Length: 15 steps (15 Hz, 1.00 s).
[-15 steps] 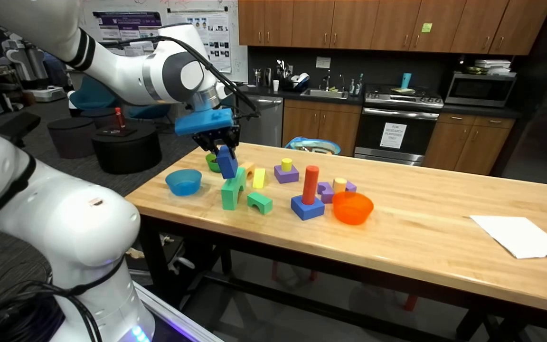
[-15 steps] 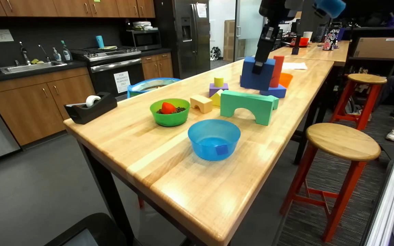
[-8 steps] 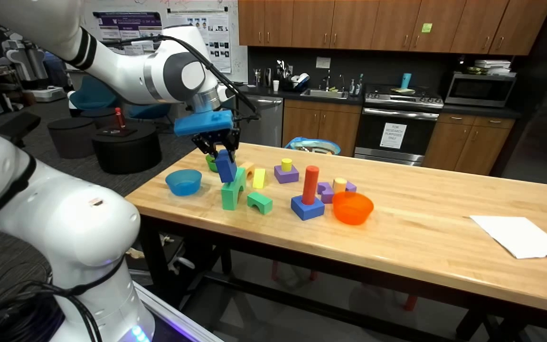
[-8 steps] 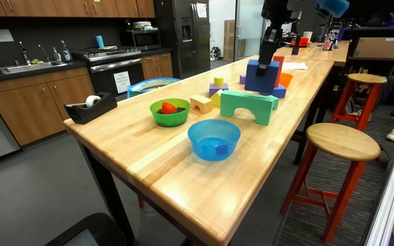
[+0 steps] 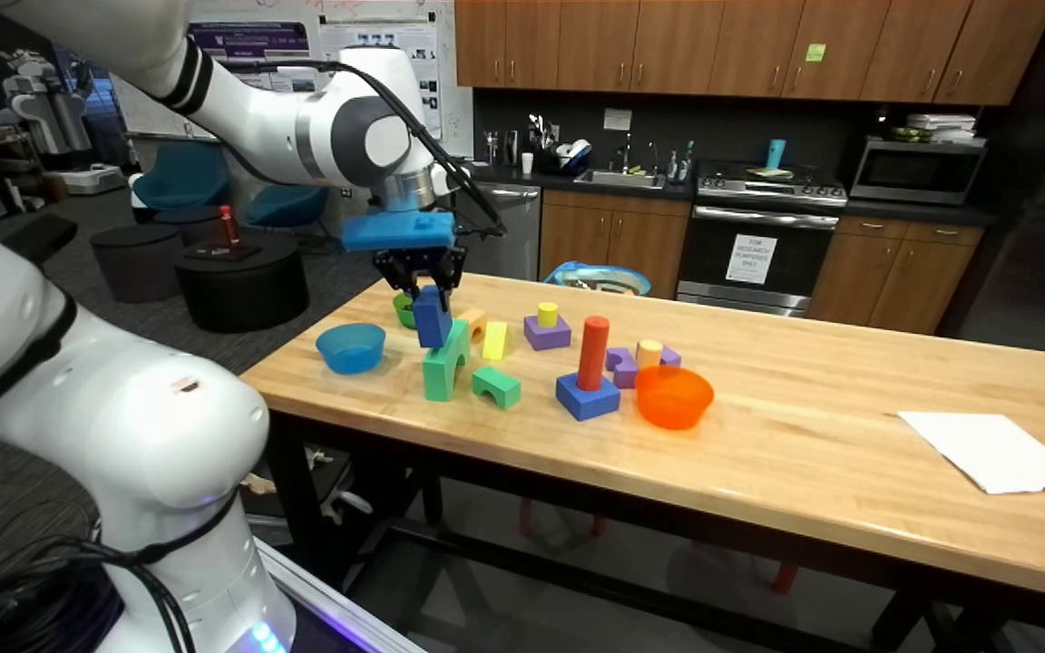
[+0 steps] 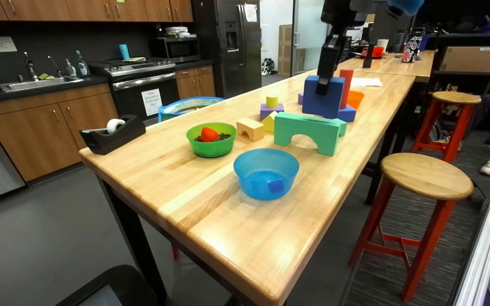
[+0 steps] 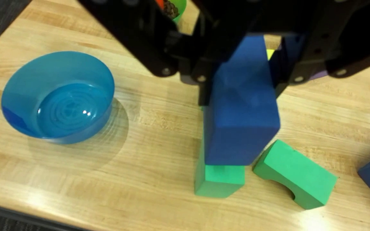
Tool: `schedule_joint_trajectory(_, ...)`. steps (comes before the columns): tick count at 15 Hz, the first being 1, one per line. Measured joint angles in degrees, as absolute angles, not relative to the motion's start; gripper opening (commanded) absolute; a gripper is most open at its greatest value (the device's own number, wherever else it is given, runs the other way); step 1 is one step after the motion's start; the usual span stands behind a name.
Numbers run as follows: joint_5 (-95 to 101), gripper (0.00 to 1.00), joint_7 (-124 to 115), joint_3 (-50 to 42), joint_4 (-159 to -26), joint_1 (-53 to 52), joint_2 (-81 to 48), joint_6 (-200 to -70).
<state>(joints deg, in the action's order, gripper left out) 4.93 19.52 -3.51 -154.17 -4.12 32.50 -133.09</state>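
OK, gripper (image 7: pixel 241 94): jaws snug on blue block (image 6: pixel 322 103), parted only by it.
Block: over lg green arch (image 6: pixel 304 126), can't tell from here if touching.
Grip: upper half, prob. to clear arch.
Sm green arch (image 7: pixel 298 172): nearby.

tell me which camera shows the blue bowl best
The wrist view: the blue bowl is largest there, seen from above with its inside bottom visible. In both exterior views it is unblocked but smaller, more side-on.
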Motion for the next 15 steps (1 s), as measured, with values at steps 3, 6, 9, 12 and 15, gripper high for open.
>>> schedule_joint_trajectory(3,2.9,0.16,20.9,-4.5,-152.4,-4.5,30.2,-132.7)
schedule_joint_trajectory(6,1.9,0.16,21.4,-5.1,-151.0,-4.6,28.3,-132.5)
schedule_joint_trajectory(9,1.8,0.16,21.7,-5.3,-150.1,-4.6,26.9,-132.4)
schedule_joint_trajectory(12,1.6,0.16,22.0,-5.5,-149.4,-4.6,25.7,-132.4)
schedule_joint_trajectory(15,1.2,0.66,22.2,-5.6,-148.9,-4.6,24.5,-132.4)
